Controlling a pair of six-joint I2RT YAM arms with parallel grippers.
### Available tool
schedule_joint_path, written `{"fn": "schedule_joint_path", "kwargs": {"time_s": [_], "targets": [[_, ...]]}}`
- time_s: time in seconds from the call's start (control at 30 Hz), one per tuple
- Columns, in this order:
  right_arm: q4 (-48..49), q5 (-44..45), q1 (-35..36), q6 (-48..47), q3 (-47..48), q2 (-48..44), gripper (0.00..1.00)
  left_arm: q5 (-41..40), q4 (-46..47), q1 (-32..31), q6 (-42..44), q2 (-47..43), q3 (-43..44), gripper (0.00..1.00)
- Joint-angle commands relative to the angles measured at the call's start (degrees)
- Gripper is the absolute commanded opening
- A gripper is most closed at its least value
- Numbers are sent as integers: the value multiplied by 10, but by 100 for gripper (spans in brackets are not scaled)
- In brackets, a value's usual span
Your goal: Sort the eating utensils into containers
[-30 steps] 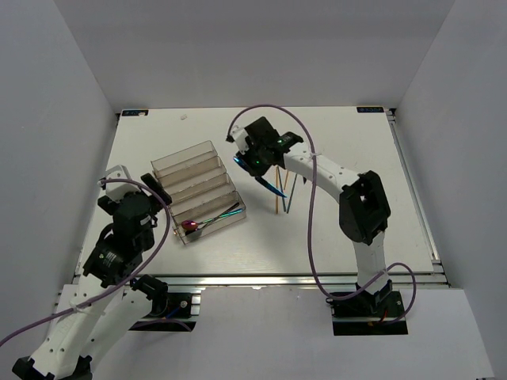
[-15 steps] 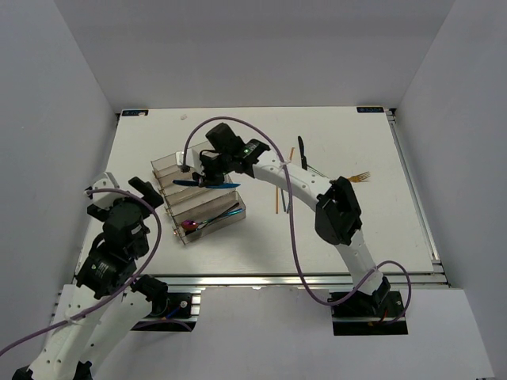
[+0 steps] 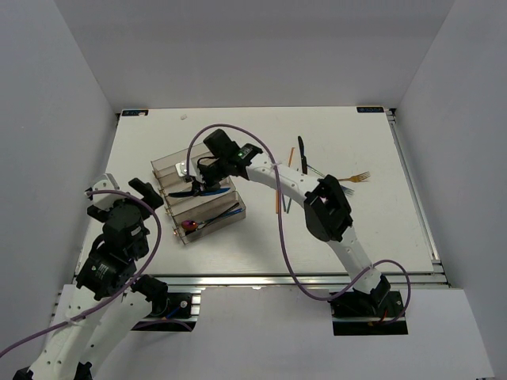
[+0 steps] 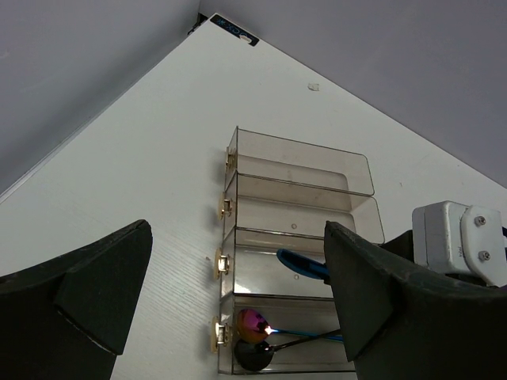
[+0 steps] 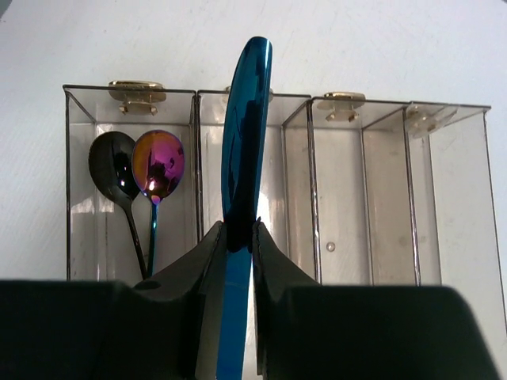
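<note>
The clear organiser tray lies left of centre. My right gripper is shut on a blue knife and holds it low over the tray. In the right wrist view the knife stands between my fingertips, over the second compartment from the spoons. A black spoon and a purple spoon lie in the end compartment. In the left wrist view the knife tip shows over a middle compartment of the tray. My left gripper is open and empty, left of the tray.
Loose utensils lie right of the tray: a black piece, a gold fork, an orange chopstick and a thin blue-green piece. Grey walls enclose the table on three sides.
My right arm swung left with the blue knife, from right of the tray to over it. My left arm barely moved.
</note>
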Motion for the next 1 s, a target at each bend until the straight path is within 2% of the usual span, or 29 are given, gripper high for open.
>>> {"fn": "schedule_joint_path", "kwargs": {"time_s": [0.0, 0.23, 0.3, 0.47, 0.5, 0.6, 0.73, 0.83, 0.87, 0.9, 0.93, 0.97], "targets": [[34, -36, 0, -20, 30, 7, 0, 10, 8, 1, 7, 2, -1, 98], [36, 14, 0, -28, 31, 30, 0, 17, 9, 0, 10, 4, -1, 98], [36, 22, 0, -28, 27, 31, 4, 18, 9, 0, 10, 4, -2, 98], [53, 41, 0, -24, 11, 22, 25, 20, 9, 0, 10, 2, -2, 98], [56, 44, 0, -22, 9, 20, 35, 21, 9, 0, 10, 3, -2, 98], [84, 48, -1, -3, -11, -5, 56, 21, 8, 0, 10, 2, -2, 98], [114, 36, -9, 29, -29, -40, 66, 21, 9, 0, 11, 3, -2, 98], [171, 49, -26, 102, -62, -77, 71, 21, 8, 0, 10, 4, -2, 98], [199, 64, -30, 175, -80, -89, 72, 21, 8, 0, 10, 5, -2, 98], [234, 123, -35, 218, -100, -104, 89, 21, 8, 0, 10, 4, -2, 98], [305, 169, -46, 266, -123, -134, 89, 21, 8, 0, 10, 4, -2, 98], [337, 281, -50, 350, -161, -147, 89, 21, 8, 0, 10, 4, -2, 98]]}}
